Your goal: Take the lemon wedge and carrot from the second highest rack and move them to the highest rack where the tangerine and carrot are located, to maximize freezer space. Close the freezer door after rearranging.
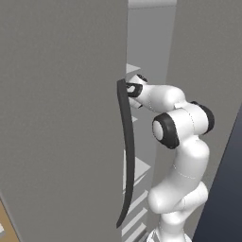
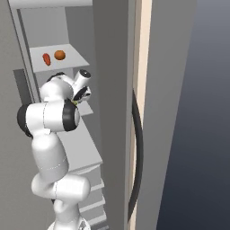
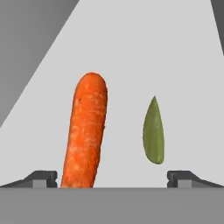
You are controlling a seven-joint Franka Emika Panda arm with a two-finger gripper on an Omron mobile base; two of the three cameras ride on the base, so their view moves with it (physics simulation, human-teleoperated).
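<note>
In the hand view an orange carrot (image 3: 85,131) lies lengthwise on the pale rack, its near end just inside my left fingertip (image 3: 43,178). A yellow-green lemon wedge (image 3: 153,131) lies to its right. My gripper (image 3: 112,179) is open and holds nothing, with both items ahead between the tips. In the right base view my arm reaches into the freezer at the second highest rack (image 2: 88,110). The highest rack (image 2: 76,60) above holds a small carrot (image 2: 46,59) and a tangerine (image 2: 59,55). The freezer door (image 1: 61,118) stands open at my left, its dark handle (image 1: 126,151) close to my hand.
The neighbouring grey door (image 2: 173,112) with its long dark handle (image 2: 138,152) is on the right. Lower racks (image 2: 85,152) stack under the arm. The freezer's side wall (image 1: 203,71) closes in the arm on the right.
</note>
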